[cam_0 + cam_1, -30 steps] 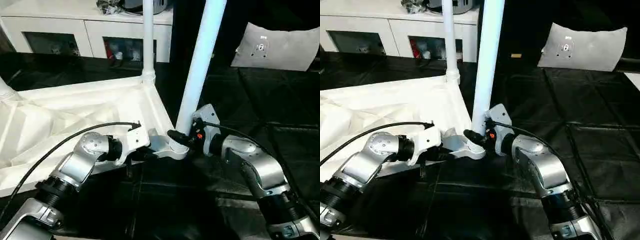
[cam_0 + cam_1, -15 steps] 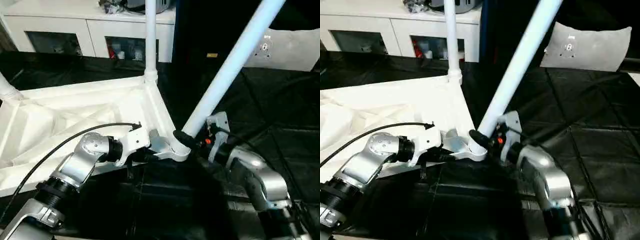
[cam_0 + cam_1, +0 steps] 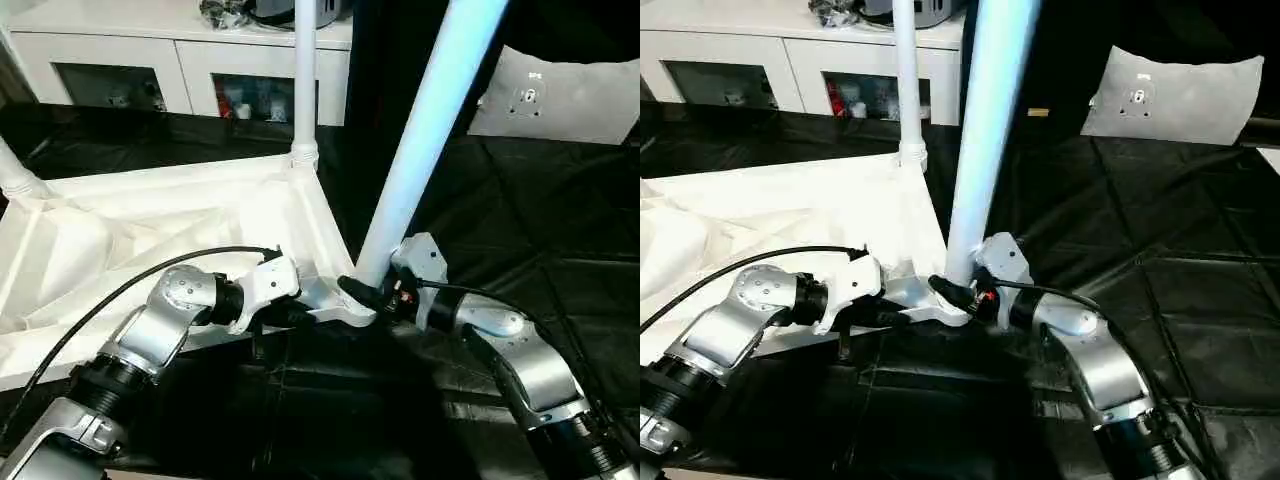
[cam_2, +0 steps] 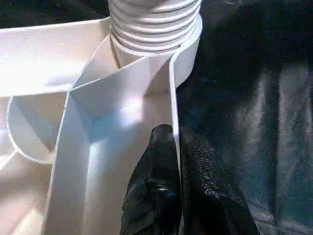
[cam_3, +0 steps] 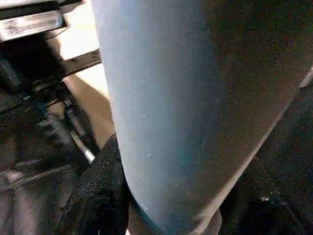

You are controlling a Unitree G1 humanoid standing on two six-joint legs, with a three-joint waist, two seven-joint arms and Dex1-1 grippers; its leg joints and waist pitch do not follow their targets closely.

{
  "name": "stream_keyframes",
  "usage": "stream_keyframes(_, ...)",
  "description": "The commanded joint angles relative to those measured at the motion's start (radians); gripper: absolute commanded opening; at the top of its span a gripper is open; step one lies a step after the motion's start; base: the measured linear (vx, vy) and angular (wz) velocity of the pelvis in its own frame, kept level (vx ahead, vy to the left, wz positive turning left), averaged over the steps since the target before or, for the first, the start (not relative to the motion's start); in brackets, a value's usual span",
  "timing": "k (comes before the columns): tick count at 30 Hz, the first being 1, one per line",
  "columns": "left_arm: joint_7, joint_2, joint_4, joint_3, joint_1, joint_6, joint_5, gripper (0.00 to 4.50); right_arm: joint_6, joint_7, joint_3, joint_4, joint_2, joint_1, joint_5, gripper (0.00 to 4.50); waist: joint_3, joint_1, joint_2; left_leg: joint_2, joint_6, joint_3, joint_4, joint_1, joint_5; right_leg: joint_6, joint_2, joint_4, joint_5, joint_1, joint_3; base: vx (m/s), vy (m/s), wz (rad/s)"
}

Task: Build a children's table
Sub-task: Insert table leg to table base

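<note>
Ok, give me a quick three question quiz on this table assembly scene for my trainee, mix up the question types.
1. True or false: the left end effector is pinching a thin rib wall of the tabletop.
2. Multiple choice: the leg gripped by the right end effector is A) lying flat on the floor, B) standing in the near corner socket, leaning slightly, C) held by a person.
3. Fill in: the far leg stands upright in another corner ____.

Key: 1 true; 2 B; 3 socket.
</note>
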Motion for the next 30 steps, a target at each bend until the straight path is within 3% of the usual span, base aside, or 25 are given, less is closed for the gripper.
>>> stream_keyframes(1,-0.012,0.008,0.018,0.023,-0.037,-0.032,-0.004,0.0,0.114,0.104,0.134,0.079,-0.035,0.08,-0.022,1.93,-0.047,0.002,0.001,0.044,0.048,-0.002,-0.068,-0.015,-0.024,-0.245,-0.083,-0.068,0.032,0.058,0.047,0.0,0.0,0.0)
stream_keyframes(6,-0.042,-0.006,0.143,0.021,-0.144,-0.087,0.008,0.0,0.204,0.196,0.172,0.013,-0.068,0.108,0.031,1.93,-0.043,0.014,0.0,0.045,0.039,0.0,-0.074,-0.005,-0.083,-0.228,-0.083,-0.08,-0.067,0.052,0.049,0.0,0.0,0.0)
stream_keyframes(7,-0.04,-0.006,0.161,0.02,-0.158,-0.097,0.015,0.0,0.211,0.197,0.175,0.005,-0.068,0.111,0.035,1.93,-0.043,0.02,0.002,0.047,0.033,0.002,-0.075,0.003,-0.1,-0.222,-0.083,-0.083,-0.093,0.045,0.05,0.0,0.0,0.0)
stream_keyframes(12,-0.021,-0.009,0.23,0.026,-0.207,-0.123,0.04,0.0,0.225,0.173,0.176,-0.014,-0.039,0.122,0.045,1.93,-0.048,0.027,0.005,0.049,0.005,-0.002,-0.077,-0.005,-0.092,-0.217,-0.09,-0.077,-0.061,0.053,0.048,0.0,0.0,0.0)
stream_keyframes(16,-0.008,-0.006,0.239,0.033,-0.209,-0.119,0.044,0.0,0.206,0.124,0.18,0.0,-0.008,0.121,0.019,1.93,-0.047,0.025,0.001,0.048,-0.002,-0.002,-0.078,-0.007,-0.085,-0.219,-0.09,-0.076,-0.028,0.055,0.048,0.0,0.0,0.0)
stream_keyframes(18,-0.004,-0.003,0.227,0.039,-0.197,-0.107,0.036,0.0,0.191,0.086,0.17,0.02,0.012,0.113,0.002,1.93,-0.041,0.022,-0.003,0.048,-0.009,-0.003,-0.084,-0.006,-0.126,-0.208,-0.089,-0.084,-0.11,0.051,0.048,0.0,0.0,0.0)
stream_keyframes(19,-0.003,-0.001,0.223,0.04,-0.192,-0.104,0.033,0.0,0.186,0.07,0.165,0.028,0.02,0.109,-0.004,1.93,-0.038,0.018,-0.001,0.048,-0.017,-0.004,-0.088,-0.004,-0.17,-0.198,-0.091,-0.089,-0.196,0.048,0.049,0.0,0.0,0.0)
stream_keyframes(21,0.019,0.02,0.134,0.053,-0.122,-0.046,0.018,0.0,0.146,-0.049,0.105,0.1,0.08,0.072,-0.032,1.93,-0.032,0.01,-0.004,0.05,-0.028,-0.011,-0.096,-0.004,-0.23,-0.165,-0.098,-0.1,-0.356,0.042,0.052,0.0,0.0,0.0)
stream_keyframes(23,0.047,0.028,0.056,0.069,-0.066,0.015,0.012,0.0,0.124,-0.133,0.057,0.147,0.121,0.044,-0.048,1.93,-0.034,-0.007,-0.008,0.055,-0.04,-0.017,-0.101,-0.009,-0.243,-0.16,-0.1,-0.097,-0.376,0.04,0.05,0.0,0.0,0.0)
stream_keyframes(24,0.062,0.028,0.029,0.075,-0.045,0.032,0.012,0.0,0.119,-0.149,0.042,0.16,0.133,0.036,-0.045,1.93,-0.034,-0.014,-0.005,0.052,-0.037,-0.018,-0.1,-0.011,-0.247,-0.153,-0.097,-0.099,-0.388,0.04,0.049,0.0,0.0,0.0)
stream_keyframes(27,0.113,0.014,-0.085,0.1,0.032,0.11,0.009,0.0,0.112,-0.196,0.003,0.183,0.167,0.013,-0.043,1.93,-0.034,-0.026,-0.007,0.05,-0.027,-0.017,-0.099,-0.014,-0.236,-0.158,-0.091,-0.098,-0.356,0.038,0.05,0.0,0.0,0.0)
stream_keyframes(28,0.155,-0.008,-0.175,0.111,0.08,0.176,0.01,0.0,0.101,-0.232,-0.019,0.204,0.184,-0.002,-0.044,1.93,-0.036,-0.033,-0.016,0.053,-0.023,-0.014,-0.096,-0.015,-0.226,-0.174,-0.093,-0.095,-0.321,0.038,0.051,0.0,0.0,0.0)
stream_keyframes(30,0.188,-0.027,-0.245,0.115,0.113,0.224,0.014,0.0,0.095,-0.253,-0.041,0.225,0.202,-0.016,-0.042,1.93,-0.038,-0.036,-0.012,0.051,-0.011,-0.011,-0.092,-0.015,-0.191,-0.194,-0.09,-0.092,-0.264,0.039,0.051,0.0,0.0,0.0)
